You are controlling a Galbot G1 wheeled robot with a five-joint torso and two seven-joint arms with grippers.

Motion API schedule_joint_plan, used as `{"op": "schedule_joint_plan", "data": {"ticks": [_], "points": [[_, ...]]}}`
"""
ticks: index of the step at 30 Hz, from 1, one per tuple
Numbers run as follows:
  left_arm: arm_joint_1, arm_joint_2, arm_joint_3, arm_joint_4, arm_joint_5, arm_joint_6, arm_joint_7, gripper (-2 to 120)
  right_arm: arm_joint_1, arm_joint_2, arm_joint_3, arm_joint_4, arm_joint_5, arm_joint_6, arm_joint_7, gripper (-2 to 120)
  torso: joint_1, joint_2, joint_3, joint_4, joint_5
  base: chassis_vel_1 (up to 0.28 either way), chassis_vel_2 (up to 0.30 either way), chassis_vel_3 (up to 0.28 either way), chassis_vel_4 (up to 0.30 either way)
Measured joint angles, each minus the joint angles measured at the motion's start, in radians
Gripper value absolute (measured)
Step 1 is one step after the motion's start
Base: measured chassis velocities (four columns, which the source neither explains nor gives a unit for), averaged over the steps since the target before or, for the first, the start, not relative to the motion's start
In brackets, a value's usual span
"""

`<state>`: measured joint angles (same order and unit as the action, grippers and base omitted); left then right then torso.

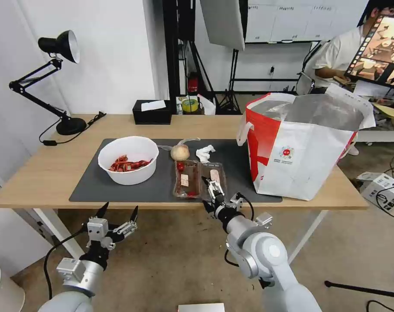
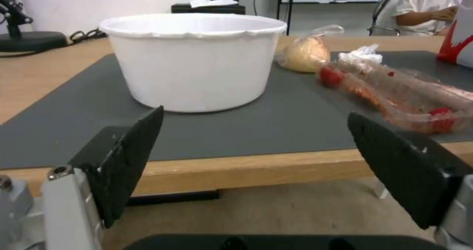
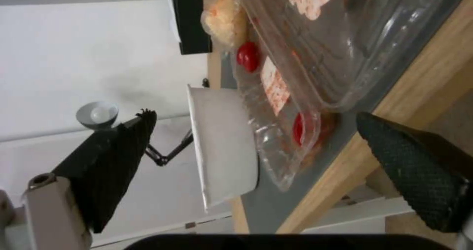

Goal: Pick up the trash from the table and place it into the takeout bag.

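Reaching right gripper [image 1: 215, 193], jaws spread and empty, edge-on to straddle clear tray [image 1: 200, 178] rim; left gripper [image 1: 118, 212], open, empty, waiting beside.

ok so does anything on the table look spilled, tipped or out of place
Nothing looks spilled or tipped. The white bowl stands upright on the mat, and the clear tray lies open flat beside the wrapped ball and tissue. The takeout bag stands upright and open. The right claw is open at the tray's near edge.
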<state>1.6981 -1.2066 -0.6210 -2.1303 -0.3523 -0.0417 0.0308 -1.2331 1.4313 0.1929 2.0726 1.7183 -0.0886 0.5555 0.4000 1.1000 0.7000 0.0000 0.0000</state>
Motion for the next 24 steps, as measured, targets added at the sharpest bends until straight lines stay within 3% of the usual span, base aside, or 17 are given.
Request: {"op": "schedule_joint_plan", "data": {"ticks": [24], "points": [[0.037,-0.001,-0.004,0.0,0.003,-0.015,0.001,100,-0.009,0.021,0.003,-0.015,-0.051,0.023,-0.029,100,0.0,0.0,0.0,0.0,0.0,0.0,0.0,0.0,0.0]]}}
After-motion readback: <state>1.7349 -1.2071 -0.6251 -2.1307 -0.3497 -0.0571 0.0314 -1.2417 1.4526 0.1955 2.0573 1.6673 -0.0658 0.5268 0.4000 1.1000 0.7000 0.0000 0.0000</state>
